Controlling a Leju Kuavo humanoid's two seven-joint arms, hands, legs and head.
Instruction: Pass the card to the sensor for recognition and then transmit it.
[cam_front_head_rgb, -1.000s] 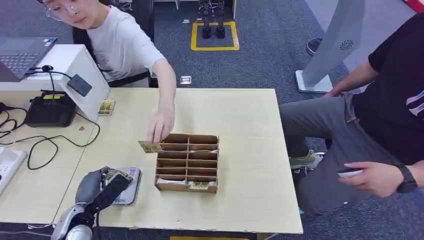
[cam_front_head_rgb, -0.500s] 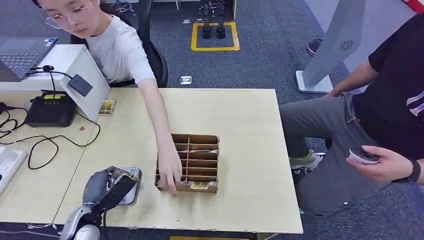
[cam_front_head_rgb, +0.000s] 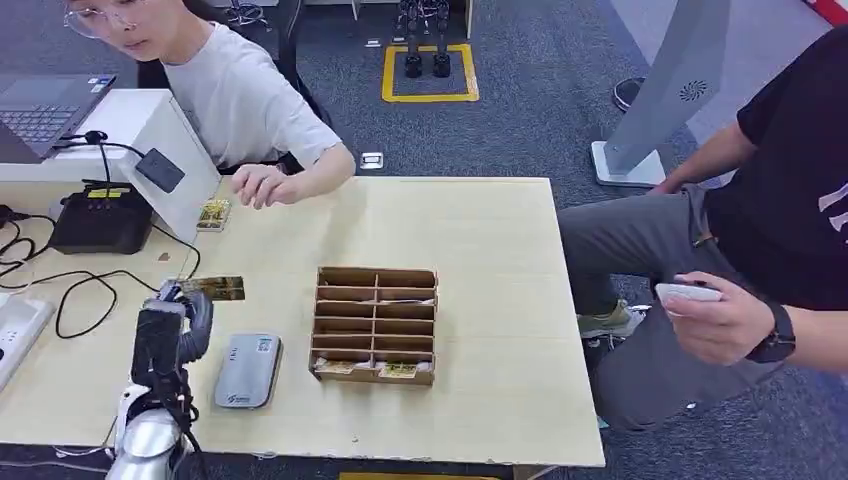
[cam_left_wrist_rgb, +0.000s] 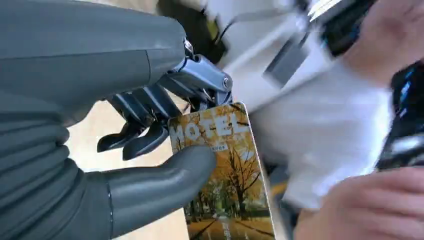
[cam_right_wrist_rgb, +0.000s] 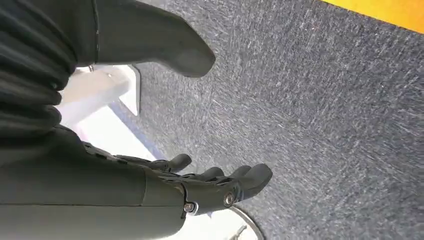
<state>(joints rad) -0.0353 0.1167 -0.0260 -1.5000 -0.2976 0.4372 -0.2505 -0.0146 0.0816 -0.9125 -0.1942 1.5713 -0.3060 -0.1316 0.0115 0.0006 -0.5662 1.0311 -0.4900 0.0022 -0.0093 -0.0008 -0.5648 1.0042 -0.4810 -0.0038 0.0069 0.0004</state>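
Left wrist view shows the left hand (cam_left_wrist_rgb: 125, 150) pinching a card (cam_left_wrist_rgb: 225, 175) between thumb and fingers, its face printed with yellow trees and the word "MOTEL". Head view places that left hand (cam_front_head_rgb: 172, 325) raised over the near left part of the table (cam_front_head_rgb: 480, 215), the card (cam_front_head_rgb: 218, 288) lifted away past the grey sensor (cam_front_head_rgb: 247, 370), which lies beside a wooden divided box (cam_front_head_rgb: 375, 325) with a person's hand (cam_front_head_rgb: 258, 186) moving in the air near the far edge. Right wrist view shows the right hand (cam_right_wrist_rgb: 165, 170) over grey carpet (cam_right_wrist_rgb: 325, 100), fingers apart and holding nothing.
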